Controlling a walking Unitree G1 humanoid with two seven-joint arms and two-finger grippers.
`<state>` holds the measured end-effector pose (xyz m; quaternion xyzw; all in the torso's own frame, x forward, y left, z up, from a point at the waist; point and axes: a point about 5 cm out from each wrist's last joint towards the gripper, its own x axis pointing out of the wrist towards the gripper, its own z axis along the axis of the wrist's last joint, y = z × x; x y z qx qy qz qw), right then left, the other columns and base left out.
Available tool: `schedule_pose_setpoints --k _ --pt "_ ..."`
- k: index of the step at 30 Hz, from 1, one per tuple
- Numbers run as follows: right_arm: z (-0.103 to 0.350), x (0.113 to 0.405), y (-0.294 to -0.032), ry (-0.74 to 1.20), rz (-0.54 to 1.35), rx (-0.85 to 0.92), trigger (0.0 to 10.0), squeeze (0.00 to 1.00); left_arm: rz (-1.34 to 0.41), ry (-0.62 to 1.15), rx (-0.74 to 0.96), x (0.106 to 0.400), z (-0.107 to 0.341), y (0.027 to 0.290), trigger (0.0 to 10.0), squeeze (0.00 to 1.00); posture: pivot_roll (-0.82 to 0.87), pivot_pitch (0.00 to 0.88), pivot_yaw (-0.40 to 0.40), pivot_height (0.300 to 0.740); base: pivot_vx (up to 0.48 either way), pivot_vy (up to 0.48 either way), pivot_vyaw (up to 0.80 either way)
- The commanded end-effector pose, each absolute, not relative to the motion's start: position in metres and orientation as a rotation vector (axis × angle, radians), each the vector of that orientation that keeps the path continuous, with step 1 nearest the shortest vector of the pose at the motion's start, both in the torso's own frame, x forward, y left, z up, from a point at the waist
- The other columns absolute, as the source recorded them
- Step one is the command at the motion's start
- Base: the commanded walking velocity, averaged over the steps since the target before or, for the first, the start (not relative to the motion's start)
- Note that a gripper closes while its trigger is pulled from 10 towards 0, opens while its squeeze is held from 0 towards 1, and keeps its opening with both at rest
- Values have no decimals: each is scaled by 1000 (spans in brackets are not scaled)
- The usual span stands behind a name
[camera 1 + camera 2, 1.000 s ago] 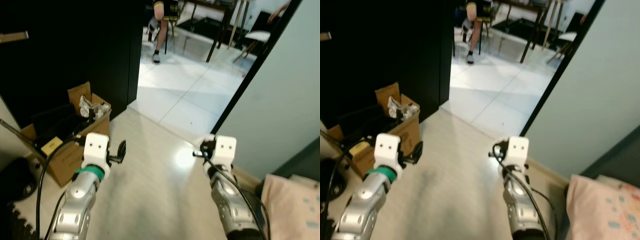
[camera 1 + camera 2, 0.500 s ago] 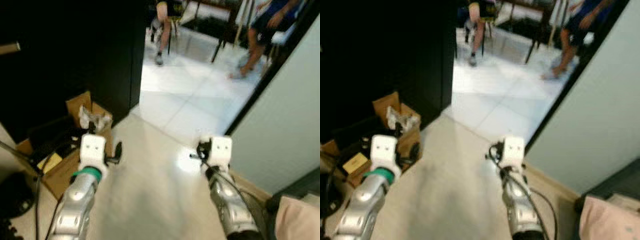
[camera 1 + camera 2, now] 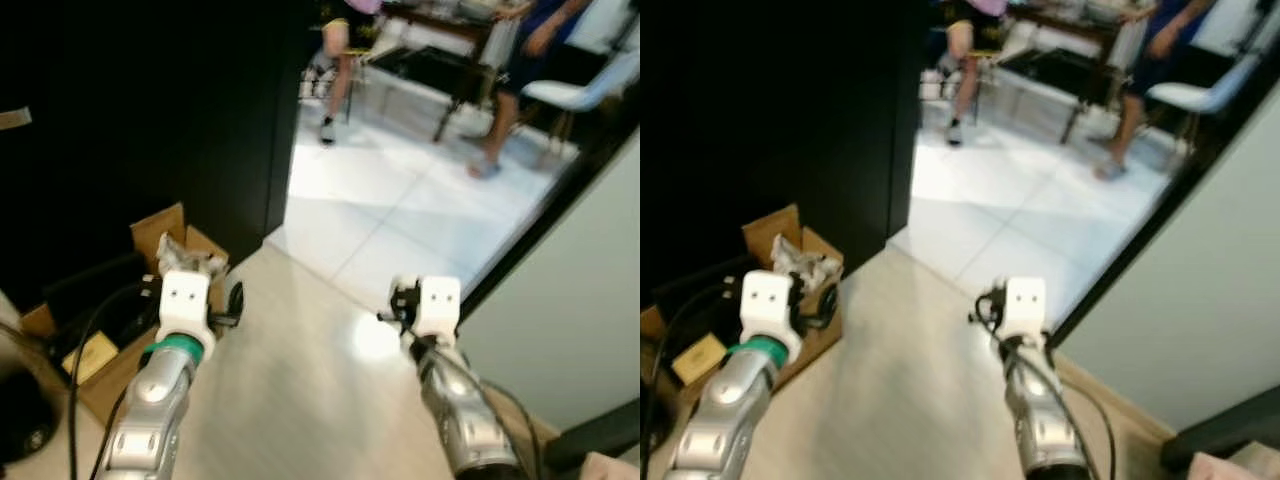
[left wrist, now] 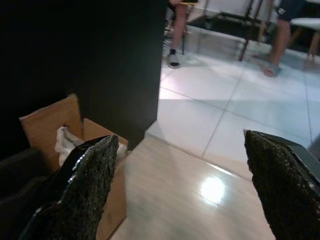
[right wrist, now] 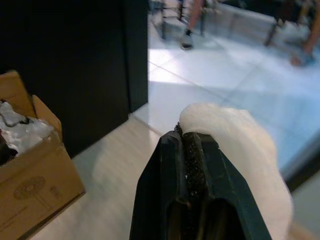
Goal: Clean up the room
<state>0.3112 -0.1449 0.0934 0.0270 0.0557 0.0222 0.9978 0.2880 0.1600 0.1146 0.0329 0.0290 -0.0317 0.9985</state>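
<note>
Clamping a soft white wad (image 5: pixel 240 150), the right gripper (image 5: pixel 187 145) has its two black fingers pressed together, with the wad bulging out past the tips and down one side of them. The wad is a rounded lump with no clear long axis; what it is made of cannot be told. The left gripper (image 4: pixel 180 175) hangs over the floor with its fingers (image 4: pixel 85 185) spread wide apart and nothing between them.

Below both grippers runs a pale, glossy wood-look floor (image 3: pixel 300 400) carrying a bright glare spot. Ahead of them it meets white tiles (image 3: pixel 400 200) at a doorway. A black door (image 3: pixel 150 100) stands beyond the left gripper, and a light wall with a dark edge (image 3: pixel 580 300) stands to the right gripper's outer side.

Just beside the left gripper, on its outer side, sits an open cardboard box (image 3: pixel 160 225) holding crumpled pale paper (image 3: pixel 185 262), dark items and a cable. Far ahead on the tiles, one person sits and another stands by an empty chair, their legs (image 3: pixel 335 80) showing.
</note>
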Motion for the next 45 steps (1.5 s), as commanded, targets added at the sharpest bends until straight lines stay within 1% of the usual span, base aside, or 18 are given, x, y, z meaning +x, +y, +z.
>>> schedule_pose_setpoints --k 1,14,22,32,34,45 --pt "93 312 -140 123 69 57 10000 0 -43 76 65 285 110 165 10000 0 82 25 -124 740 401 0 800" --pt "92 312 -142 136 99 28 10000 0 -32 81 57 283 108 165 10000 0 79 37 -133 740 403 0 800" --pt "92 313 -154 144 96 6 10000 0 -31 85 56 281 108 164 10000 0 75 47 -135 740 402 0 800" --pt "93 315 -157 144 98 -14 10000 0 -27 86 57 281 107 165 10000 0 75 47 -135 740 393 0 800" --pt "92 316 -158 148 97 -1 10000 0 -18 82 60 281 107 166 10000 0 75 46 -137 740 292 0 0" --pt "93 317 -168 158 91 -1 10000 0 7 112 83 281 102 168 10000 0 69 50 -142 740 0 0 0"
